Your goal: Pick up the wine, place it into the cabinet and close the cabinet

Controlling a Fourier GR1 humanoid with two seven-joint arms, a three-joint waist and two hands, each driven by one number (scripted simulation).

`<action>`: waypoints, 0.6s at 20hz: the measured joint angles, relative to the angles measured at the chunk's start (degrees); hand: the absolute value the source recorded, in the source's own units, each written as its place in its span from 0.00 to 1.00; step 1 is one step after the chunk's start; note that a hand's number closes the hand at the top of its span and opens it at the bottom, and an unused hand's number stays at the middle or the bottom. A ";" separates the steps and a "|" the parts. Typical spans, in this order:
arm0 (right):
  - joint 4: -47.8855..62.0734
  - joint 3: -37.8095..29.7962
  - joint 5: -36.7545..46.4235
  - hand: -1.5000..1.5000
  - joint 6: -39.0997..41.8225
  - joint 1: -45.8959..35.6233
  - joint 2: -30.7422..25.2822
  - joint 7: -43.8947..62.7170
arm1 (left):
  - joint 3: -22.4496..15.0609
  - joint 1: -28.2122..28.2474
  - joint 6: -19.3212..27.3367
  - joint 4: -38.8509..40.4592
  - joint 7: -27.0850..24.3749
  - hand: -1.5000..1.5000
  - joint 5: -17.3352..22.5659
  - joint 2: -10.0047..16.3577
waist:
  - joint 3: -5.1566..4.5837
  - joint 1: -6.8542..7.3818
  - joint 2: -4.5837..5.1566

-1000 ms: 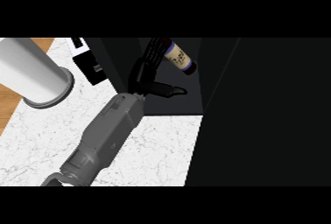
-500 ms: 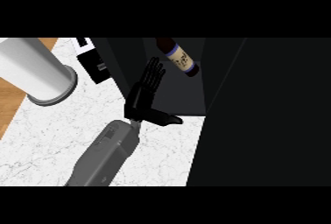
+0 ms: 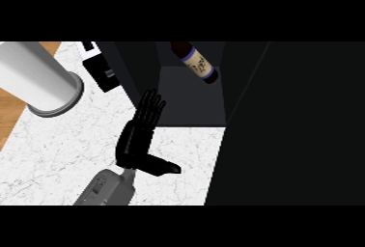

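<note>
The wine bottle [image 3: 195, 62], dark with a pale label, lies tilted inside the dark cabinet [image 3: 189, 103] at the top middle. No hand touches it. My left hand [image 3: 139, 137] hovers over the counter at the cabinet's front edge, below and left of the bottle. Its fingers are straight and point towards the cabinet, with the thumb spread to the right; it is open and holds nothing. The cabinet door [image 3: 299, 125] stands open as a wide dark panel on the right. My right hand does not show.
A tall white cylinder [image 3: 37, 77] stands at the upper left on the white marble counter [image 3: 64, 154]. A small black and white object [image 3: 100, 72] sits between it and the cabinet. A wooden strip [image 3: 8, 116] runs along the left edge.
My left hand has drawn back out of the cabinet towards me. The bottle has stayed inside.
</note>
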 measured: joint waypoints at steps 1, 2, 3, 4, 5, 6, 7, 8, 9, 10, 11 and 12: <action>-0.05 0.12 0.02 0.00 0.49 0.07 -0.61 0.02 | -0.26 1.71 -0.15 -1.79 -0.09 0.00 0.15 0.26 | 0.00 -0.05 0.01; -0.12 0.03 0.02 0.00 0.99 0.24 -1.23 -0.15 | -0.03 2.93 -0.62 -3.26 0.10 0.00 0.54 0.98 | -0.01 -0.16 0.04; -0.21 0.21 0.03 0.00 1.43 -0.13 -1.72 0.00 | 0.11 3.84 -1.14 -3.96 -0.06 0.00 0.68 1.45 | -0.02 -0.25 0.09; -0.25 0.12 0.00 0.00 2.00 -0.17 -2.27 -0.01 | -0.03 5.34 -1.39 -5.57 0.06 0.00 0.66 2.28 | -0.02 -0.23 0.10; -0.25 0.39 -0.02 0.00 2.51 -0.08 -2.63 -0.18 | 0.49 6.27 -1.66 -7.01 0.45 0.00 1.03 3.26 | -0.01 -0.27 0.11; -0.19 0.28 -0.08 0.00 3.07 -0.56 -2.82 -0.10 | 1.11 7.25 -2.44 -8.10 0.60 0.00 1.44 4.49 | -0.01 -0.20 0.16; -0.15 0.45 -0.17 0.00 3.78 -0.70 -3.00 -0.35 | 1.77 8.13 -3.18 -8.80 0.48 0.00 1.90 5.37 | -0.01 -0.21 0.20; -0.16 1.05 -0.22 0.00 4.42 -0.71 -3.30 -0.43 | 2.29 8.65 -3.42 -9.48 0.34 0.00 2.08 5.88 | -0.01 -0.28 0.20; -0.11 1.40 -0.31 0.00 5.35 -0.57 -3.71 -0.72 | 2.89 9.68 -4.41 -10.05 -0.03 0.00 2.37 6.98 | -0.01 -0.27 0.21; -0.08 1.67 -0.40 0.00 6.44 -1.03 -4.31 -0.52 | 3.38 10.08 -4.71 -10.79 -0.03 0.00 2.48 7.71 | -0.01 -0.18 0.25; 0.00 2.41 -0.49 1.00 7.87 -1.22 -5.13 -0.40 | 3.88 10.62 -4.97 -11.20 -0.38 0.00 2.45 8.34 | -0.02 -0.08 0.27; 0.07 3.44 -0.55 1.00 9.29 -1.23 -5.87 -0.54 | 4.06 11.17 -4.94 -11.77 -0.57 0.00 2.24 8.71 | -0.01 -0.08 0.26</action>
